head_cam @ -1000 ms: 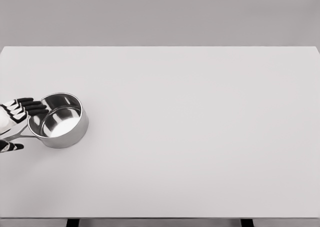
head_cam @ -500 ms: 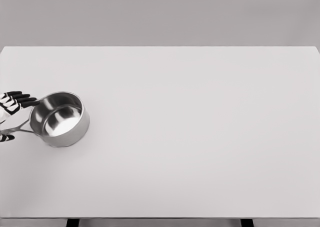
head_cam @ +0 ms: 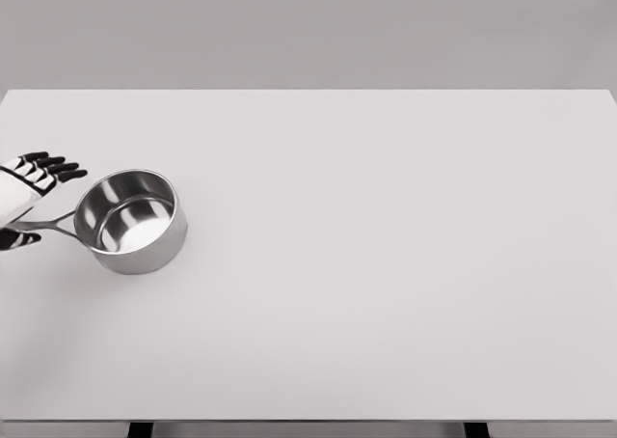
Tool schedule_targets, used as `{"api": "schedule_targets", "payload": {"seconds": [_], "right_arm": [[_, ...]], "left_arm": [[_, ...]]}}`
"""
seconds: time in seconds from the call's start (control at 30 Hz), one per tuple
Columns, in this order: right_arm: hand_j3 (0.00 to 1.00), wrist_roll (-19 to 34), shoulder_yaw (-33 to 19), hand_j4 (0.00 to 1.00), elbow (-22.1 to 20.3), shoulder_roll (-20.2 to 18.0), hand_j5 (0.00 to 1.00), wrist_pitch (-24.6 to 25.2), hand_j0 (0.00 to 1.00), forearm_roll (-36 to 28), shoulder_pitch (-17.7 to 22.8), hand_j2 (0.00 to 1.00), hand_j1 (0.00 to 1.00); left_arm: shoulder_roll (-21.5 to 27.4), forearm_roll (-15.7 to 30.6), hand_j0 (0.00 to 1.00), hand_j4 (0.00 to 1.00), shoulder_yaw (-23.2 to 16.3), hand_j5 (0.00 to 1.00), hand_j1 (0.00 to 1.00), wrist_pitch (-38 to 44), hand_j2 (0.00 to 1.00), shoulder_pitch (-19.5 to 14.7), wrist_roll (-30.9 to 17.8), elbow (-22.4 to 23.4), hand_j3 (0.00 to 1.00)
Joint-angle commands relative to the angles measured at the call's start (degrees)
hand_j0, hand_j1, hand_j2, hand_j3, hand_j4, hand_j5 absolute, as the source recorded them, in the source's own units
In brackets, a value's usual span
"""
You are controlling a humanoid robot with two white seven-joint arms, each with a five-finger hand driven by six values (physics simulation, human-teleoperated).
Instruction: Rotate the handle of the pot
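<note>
We are seeing the pot [head_cam: 131, 222] sitting upright at the table's [head_cam: 386, 264] left side, its handle [head_cam: 43, 226] pointing left. Our left hand [head_cam: 24, 195] is closing loosely around that handle, fingers [head_cam: 53, 166] extended above it.

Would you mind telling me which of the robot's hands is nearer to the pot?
Left. The left hand is at the pot's handle, at the table's left edge; the right hand is out of view.

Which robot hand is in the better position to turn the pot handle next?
Left. The left robot hand is at the pot handle near the table's left edge. The right one is not in view.
</note>
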Motion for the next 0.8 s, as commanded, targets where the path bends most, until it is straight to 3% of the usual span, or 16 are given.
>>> {"api": "schedule_targets", "payload": {"seconds": [0.0,0.57,0.67,0.77], "right_arm": [[1.0,0.02,0.01,1.0,0.0,-0.01,1.0,-0.01,1.0,-0.02,0.0,1.0,1.0],[1.0,0.02,0.01,1.0,0.0,-0.01,1.0,-0.01,1.0,-0.02,0.0,1.0,1.0],[1.0,0.02,0.01,1.0,0.0,-0.01,1.0,-0.01,1.0,-0.02,0.0,1.0,1.0],[1.0,0.02,0.01,1.0,0.0,-0.01,1.0,-0.01,1.0,-0.02,0.0,1.0,1.0]], "left_arm": [[-0.89,0.31,1.0,1.0,0.21,1.0,1.0,1.19,1.0,0.0,0.03,0.01,1.0],[-5.28,1.89,1.0,1.0,1.53,1.0,1.0,11.29,1.0,0.0,0.03,-0.52,1.0],[-4.93,1.81,1.0,1.0,1.0,1.0,1.0,9.54,1.0,0.09,0.03,-0.87,1.0],[-3.0,1.63,1.0,1.0,0.82,1.0,1.0,0.14,1.0,0.35,0.03,-0.87,1.0]]}}
